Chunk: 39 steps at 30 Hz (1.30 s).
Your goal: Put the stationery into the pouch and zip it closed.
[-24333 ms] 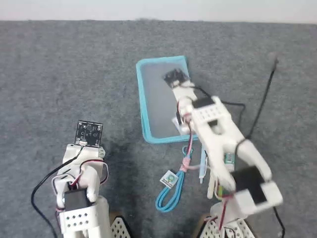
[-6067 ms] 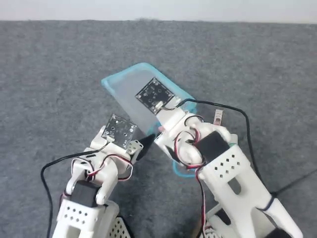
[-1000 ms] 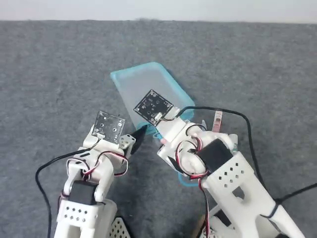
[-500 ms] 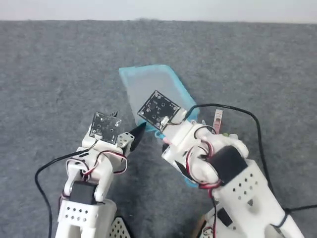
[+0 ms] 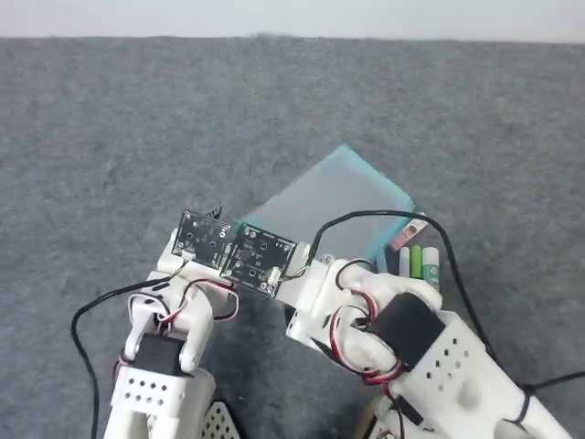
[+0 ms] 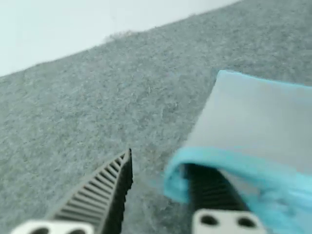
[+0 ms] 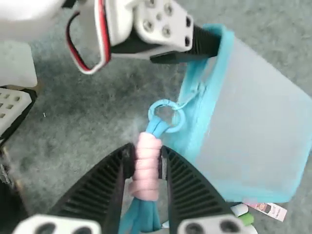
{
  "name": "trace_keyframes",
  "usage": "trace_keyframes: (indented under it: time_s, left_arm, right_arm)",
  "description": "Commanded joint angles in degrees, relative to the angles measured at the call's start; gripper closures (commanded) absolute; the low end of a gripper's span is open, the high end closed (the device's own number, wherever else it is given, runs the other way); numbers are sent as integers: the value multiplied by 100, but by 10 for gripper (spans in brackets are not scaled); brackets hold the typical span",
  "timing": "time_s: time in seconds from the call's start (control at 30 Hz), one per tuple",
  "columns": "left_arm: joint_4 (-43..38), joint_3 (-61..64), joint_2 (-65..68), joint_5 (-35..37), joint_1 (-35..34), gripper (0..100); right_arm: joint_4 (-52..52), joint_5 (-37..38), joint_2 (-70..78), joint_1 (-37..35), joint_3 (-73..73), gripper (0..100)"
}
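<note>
Left tool [image 6: 161, 168]: spread; one finger [image 6: 209, 190] tucked under the lifted blue rim of the pouch [image 5: 334, 206], the other apart from it.
Right tool [image 7: 146, 156]: pinching the pink-wrapped strap [image 7: 147, 170] tied to the zip ring [image 7: 165, 116].
Both arms, as I see them: wrists together at the pouch's near-left corner.
Pouch: mid-tabletop [image 5: 110, 137].
Pens [image 5: 418, 261]: just beside its near-right edge.

The table [image 5: 101, 119] is covered from edge to edge by a grey, felt-like surface with a coarse nap. Beyond its far edge, a plain pale wall [image 5: 292, 16] is seen. Even light is cast, and only soft shadows are left.
</note>
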Motion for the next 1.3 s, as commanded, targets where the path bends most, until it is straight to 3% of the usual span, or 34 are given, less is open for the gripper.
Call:
trace_keyframes:
  time_s: [0.0,0.2,0.47,0.77,0.93,1.0,1.17,1.27]
  left_arm:
    - [-413,22,-97,-53,-158,994]
    - [-431,-13,-88,211,-730,989]
    - [-624,-22,-79,352,-1363,990]
    - [-615,-22,-79,475,-1371,990]
    - [-615,4,-79,475,-1380,990]
    - [-607,4,-79,475,-1380,989]
    - [-607,4,-79,475,-1380,989]
    - [-607,-4,-79,475,-1398,989]
  right_arm:
    - [-101,105,-215,400,-53,992]
    - [-382,369,84,1798,-26,992]
    - [-1112,378,1508,2923,-53,992]
    - [-1596,413,2132,3257,-70,992]
    - [-1235,396,2114,3380,-62,991]
    - [-954,387,2097,3380,-62,957]
    - [-725,211,2123,3679,-62,757]
    - [-664,-35,2132,4154,-9,734]
